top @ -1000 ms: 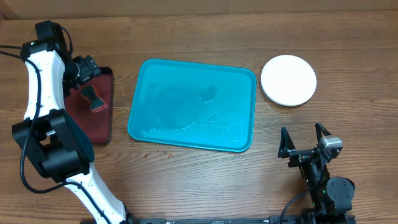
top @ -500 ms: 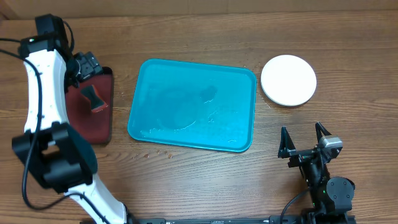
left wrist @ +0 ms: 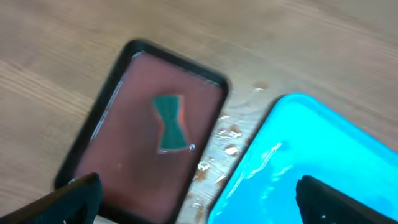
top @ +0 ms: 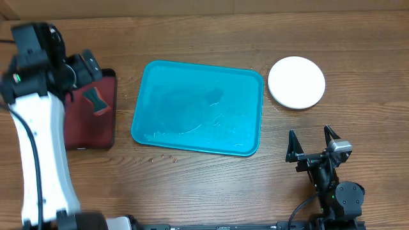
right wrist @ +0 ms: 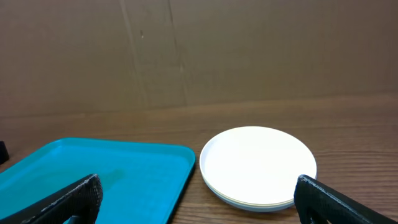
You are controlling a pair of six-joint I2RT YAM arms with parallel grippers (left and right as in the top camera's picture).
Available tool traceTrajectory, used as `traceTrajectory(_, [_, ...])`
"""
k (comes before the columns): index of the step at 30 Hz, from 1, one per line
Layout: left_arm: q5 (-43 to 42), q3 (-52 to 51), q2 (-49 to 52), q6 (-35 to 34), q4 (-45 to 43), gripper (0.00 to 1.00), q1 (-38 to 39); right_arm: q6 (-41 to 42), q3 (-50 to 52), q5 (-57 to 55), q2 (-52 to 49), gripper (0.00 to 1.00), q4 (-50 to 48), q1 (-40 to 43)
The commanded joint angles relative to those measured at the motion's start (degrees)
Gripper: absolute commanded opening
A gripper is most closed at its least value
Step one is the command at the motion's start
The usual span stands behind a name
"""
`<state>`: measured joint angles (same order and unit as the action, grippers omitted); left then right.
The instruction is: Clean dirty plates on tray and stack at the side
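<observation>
The turquoise tray [top: 197, 107] lies at the table's middle with no plates on it, only wet streaks; it also shows in the left wrist view [left wrist: 323, 155] and the right wrist view [right wrist: 93, 174]. The plates [top: 296, 82] are stacked to its right on the table, the white one on top. Rims of lower plates show in the right wrist view [right wrist: 258, 163]; they look pale. My left gripper [top: 84, 67] is open and empty, above the far end of the dark red tray. My right gripper [top: 311, 142] is open and empty near the front right [right wrist: 199, 202].
A dark red, black-rimmed tray [top: 102, 128] lies left of the turquoise tray and holds a green bow-shaped sponge [top: 96, 100], also seen in the left wrist view [left wrist: 170, 122]. Wet spots [left wrist: 227, 134] mark the wood between the trays.
My left arm has swung up and back to the left, lifting away from the sponge, which stays on the dark red tray. The right arm has not moved.
</observation>
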<state>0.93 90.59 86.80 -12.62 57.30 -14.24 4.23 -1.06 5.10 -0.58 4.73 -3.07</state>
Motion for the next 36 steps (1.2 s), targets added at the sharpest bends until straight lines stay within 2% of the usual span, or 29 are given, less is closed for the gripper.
traceTrajectory(1, [-3.8,-11.0,-8.8,2.0,-5.3,1.00,1.7,-0.2,0.6,-0.5,0.4,1.00,-0.3,0.2])
traceTrajectory(8, [-8.4,-34.1,-25.6,2.6,-21.2,1.00,3.1,-0.2,0.6,-0.5,0.4,1.00,-0.3,0.2])
traceTrajectory(14, [-14.1,-45.5,-34.0,4.4,-27.4,1.00,3.0,-0.2,0.6,-0.5,0.4,1.00,-0.3,0.2])
traceTrajectory(18, [-18.8,-51.4,-35.8,6.3,-35.6,1.00,3.0,-0.2,0.6,-0.5,0.4,1.00,-0.3,0.2])
traceTrajectory(22, [-19.3,-59.1,-39.7,6.2,-44.0,1.00,3.0,-0.2,0.6,-0.5,0.4,1.00,-0.3,0.2])
traceTrajectory(30, [-19.2,-76.4,-53.8,6.2,-60.9,1.00,3.0,-0.2,0.6,-0.5,0.4,1.00,-0.3,0.2])
traceTrajectory(36, [-19.1,-84.2,-62.6,6.2,-67.6,1.00,3.0,-0.2,0.6,-0.5,0.4,1.00,-0.3,0.2])
